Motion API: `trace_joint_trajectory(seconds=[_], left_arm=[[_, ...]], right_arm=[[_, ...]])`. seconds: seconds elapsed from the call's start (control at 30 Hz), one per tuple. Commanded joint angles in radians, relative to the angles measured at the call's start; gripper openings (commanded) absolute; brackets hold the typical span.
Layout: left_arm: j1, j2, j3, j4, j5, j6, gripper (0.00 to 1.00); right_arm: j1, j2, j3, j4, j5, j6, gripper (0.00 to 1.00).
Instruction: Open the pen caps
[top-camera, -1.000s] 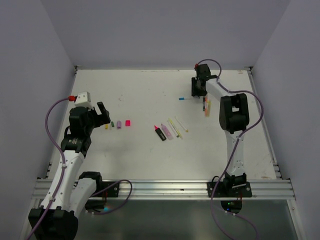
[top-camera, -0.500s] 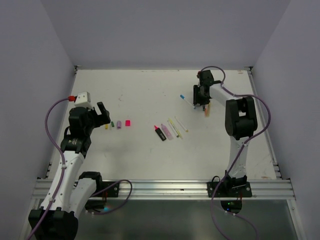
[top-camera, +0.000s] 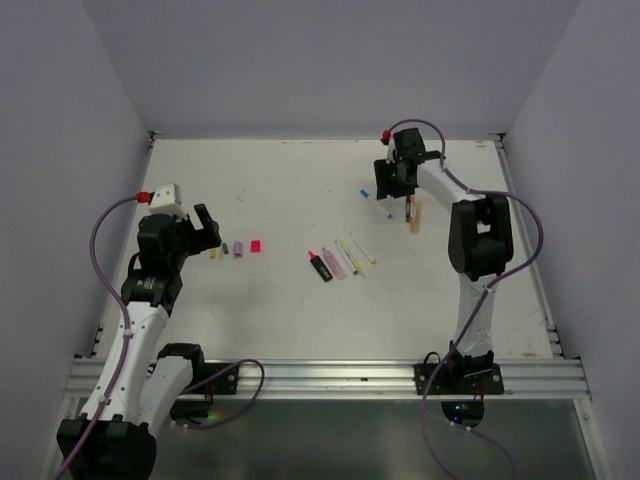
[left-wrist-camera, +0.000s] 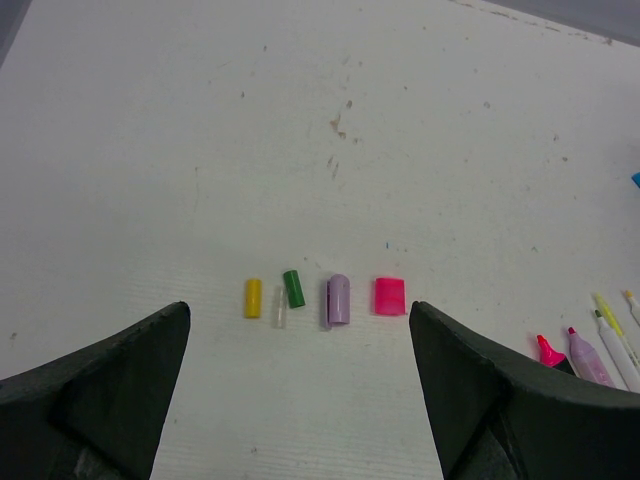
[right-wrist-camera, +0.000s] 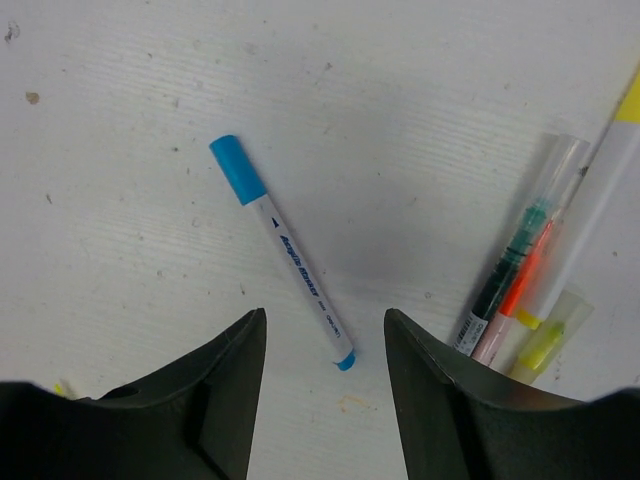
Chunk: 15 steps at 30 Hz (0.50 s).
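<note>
A white pen with a blue cap (right-wrist-camera: 285, 250) lies flat on the table, its cap (right-wrist-camera: 238, 170) pointing up-left. My right gripper (right-wrist-camera: 325, 370) is open just above the pen's other end and holds nothing. In the top view the right gripper (top-camera: 386, 184) is at the far right next to this pen (top-camera: 374, 198). Loose caps lie in a row: yellow (left-wrist-camera: 253, 298), clear (left-wrist-camera: 279, 308), green (left-wrist-camera: 293, 288), lilac (left-wrist-camera: 338, 299) and pink (left-wrist-camera: 389, 296). My left gripper (left-wrist-camera: 300, 400) is open and empty above them, and it shows in the top view (top-camera: 205, 228).
A bunch of capped pens (right-wrist-camera: 525, 265), green, orange and yellow, lies just right of the right gripper, also in the top view (top-camera: 412, 212). Several uncapped pens (top-camera: 338, 260) lie mid-table, with their tips in the left wrist view (left-wrist-camera: 585, 350). White walls ring the table.
My right gripper has risen a little from the blue-capped pen, which has turned from level to slanted. The left arm has not moved.
</note>
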Motion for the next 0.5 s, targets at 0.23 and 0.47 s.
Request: trace_joint_trajectory(seconds=[0.23,0.47], left_arm=[[-0.006,-0.004,-0.003,0.057,0.018,0.018,0.94],[-0.006,-0.003,-0.001,0.06,0.024,0.018,0.94]], right_arm=[[0.057,0.099,0.113,-0.065,0.027,-0.075,0.54],[0.083,0.134,0.124,-0.085,0.044,-0.115,0.5]])
